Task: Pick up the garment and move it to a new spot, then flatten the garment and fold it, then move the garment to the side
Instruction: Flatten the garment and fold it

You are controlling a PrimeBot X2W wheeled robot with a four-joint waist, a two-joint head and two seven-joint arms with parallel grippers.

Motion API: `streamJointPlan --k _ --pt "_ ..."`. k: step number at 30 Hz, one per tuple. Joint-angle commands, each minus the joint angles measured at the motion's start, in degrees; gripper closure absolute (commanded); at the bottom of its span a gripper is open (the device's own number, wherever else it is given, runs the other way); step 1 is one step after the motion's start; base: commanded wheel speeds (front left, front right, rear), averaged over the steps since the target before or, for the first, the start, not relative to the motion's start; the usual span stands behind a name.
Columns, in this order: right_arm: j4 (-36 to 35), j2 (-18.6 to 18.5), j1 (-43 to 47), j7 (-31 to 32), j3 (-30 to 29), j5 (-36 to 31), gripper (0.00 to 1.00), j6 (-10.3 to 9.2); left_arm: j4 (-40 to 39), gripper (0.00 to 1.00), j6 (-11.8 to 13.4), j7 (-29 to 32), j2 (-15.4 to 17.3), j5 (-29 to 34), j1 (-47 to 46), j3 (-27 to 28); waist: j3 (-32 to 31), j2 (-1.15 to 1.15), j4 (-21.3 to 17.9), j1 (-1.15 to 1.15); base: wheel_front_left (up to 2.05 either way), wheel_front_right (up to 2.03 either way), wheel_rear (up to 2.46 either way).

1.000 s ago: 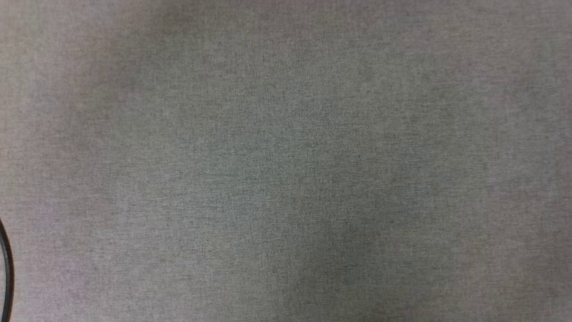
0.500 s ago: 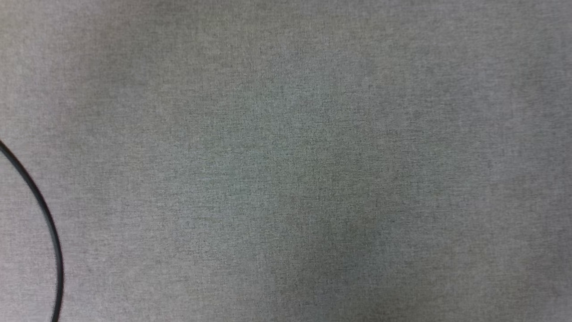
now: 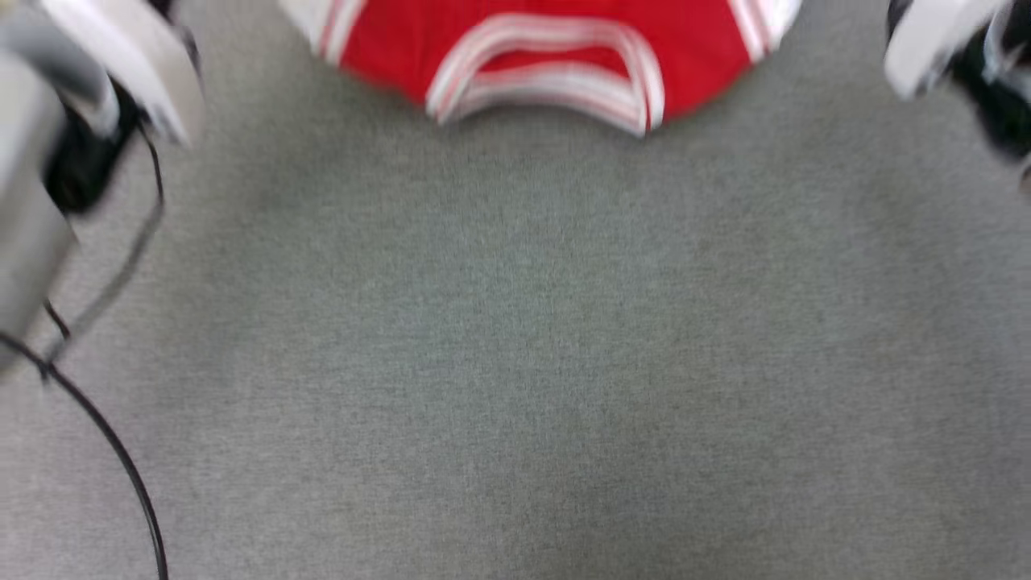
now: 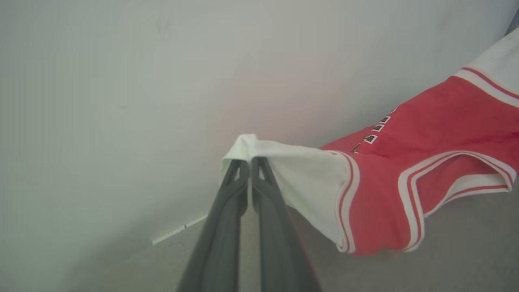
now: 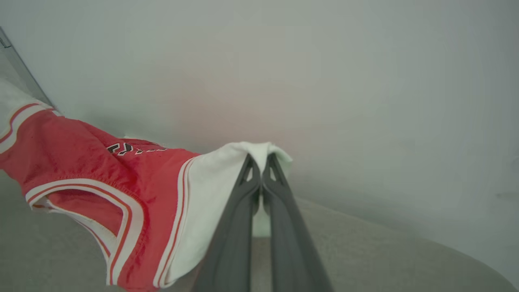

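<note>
While both arms hold it up, the garment [image 3: 548, 48] hangs stretched between them above the grey surface [image 3: 515, 362], out toward the far part of it from the robot. I cannot place it against any edge or corner. The left gripper [image 4: 249, 160] is clamped tight on the end of one white sleeve [image 4: 300, 170], and the right gripper [image 5: 262, 158] is pinched the same way on the other sleeve [image 5: 215, 182].

To my eye this is the first step, the carry to a new spot, with flattening and folding not yet begun.

Its long axis runs sleeve to sleeve, straight across in front of the robot from left to right. The striped neckline [image 3: 548, 84] sags in the middle and opens toward the robot, so the hem should lie on the far side. Scraps of black lettering show past the shoulders in both wrist views, which suggests the printed face is turned away or upward.

The next move, I would judge, calls for lowering both hands together with the sleeves kept well apart, so the body lands spread rather than bunched. A black cable [image 3: 121, 459] lies on the near left of the surface and is best kept clear of the cloth.
</note>
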Motion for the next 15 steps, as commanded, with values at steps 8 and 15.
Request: streamJointPlan --k 8,15 --pt "-4.97 -5.32 16.41 -3.13 3.31 6.15 1.00 -0.06 -9.73 1.00 6.27 -1.67 4.33 -3.33 19.27 -2.06 -9.55 0.00 0.09 0.00 0.00 0.00 0.00" --pt "-9.42 -9.95 28.89 -2.32 6.47 8.90 1.00 -0.05 -20.16 1.00 11.84 -1.39 11.46 -7.01 34.23 -4.19 -15.41 0.00 -0.53 0.00 0.00 0.00 0.00"
